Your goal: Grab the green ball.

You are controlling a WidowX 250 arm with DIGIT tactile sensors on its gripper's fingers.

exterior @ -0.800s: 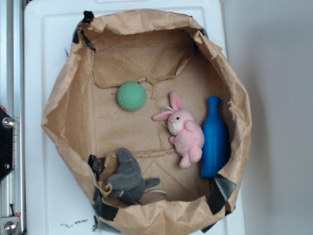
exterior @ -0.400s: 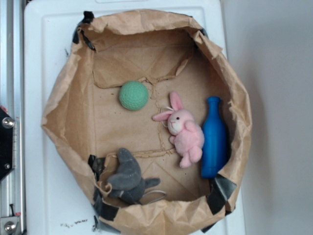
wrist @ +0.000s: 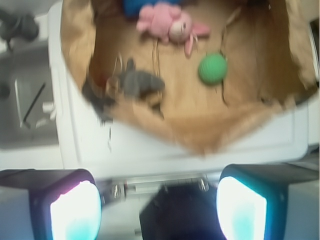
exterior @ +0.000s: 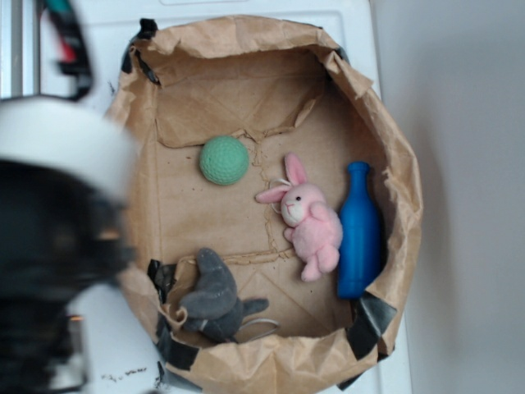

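Observation:
The green ball [exterior: 223,160] [wrist: 212,68], small and dimpled, rests on the floor of a brown paper tray [exterior: 246,37], left of the pink bunny [exterior: 308,222]. My arm [exterior: 57,246] is a large blurred dark-and-white mass at the left edge of the exterior view, outside the tray. In the wrist view my gripper [wrist: 157,210] is open, its two pale fingertips [wrist: 75,212] wide apart with nothing between them. It hangs over the white table, well short of the tray and the ball.
Also in the tray are a blue bottle [exterior: 359,230] along the right wall and a grey plush animal [exterior: 215,297] [wrist: 140,82] at the near-left corner. The tray's crumpled paper walls [wrist: 200,127] stand up all round. A metal rail [exterior: 16,49] runs along the table's left side.
My arm has swung into the exterior view from the left, where only the table showed before. The ball rolled slightly up and right earlier, then stayed put.

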